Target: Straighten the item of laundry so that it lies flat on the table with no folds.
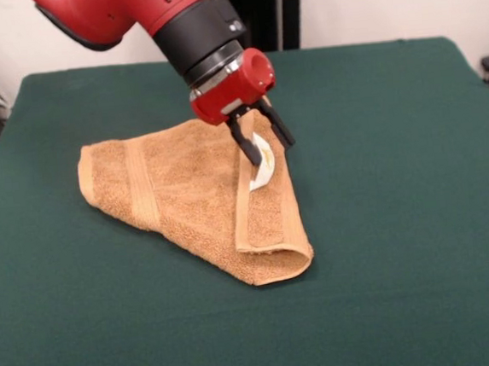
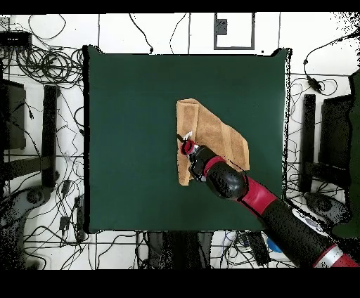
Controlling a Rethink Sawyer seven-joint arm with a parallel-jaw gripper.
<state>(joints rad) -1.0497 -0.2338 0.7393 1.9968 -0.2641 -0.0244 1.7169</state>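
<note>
Dark green cloth covers the whole bench, with a white wall behind it in the front view and a mess of black cables on the floor around it in the overhead view.

So the orange-tan terry towel sits roughly in the middle of the bench, directly under the jaws. It's not flat at all: it's folded over into a rough triangle, with one flap doubled over right below the jaws and running down to a rounded folded corner nearest the camera in the front view. You can see the flat woven border band out to the side, away from the jaws, and another band along the folded flap's edge.

The small white care label sticks up out of the towel right at the fingertips. The jaws look spread a little, two black fingers pointing down, with the label just beside or touching the nearer one. Can't tell if they're actually pinching it.

Sawyer's red and black arm reaches over the towel at a slant.
</note>
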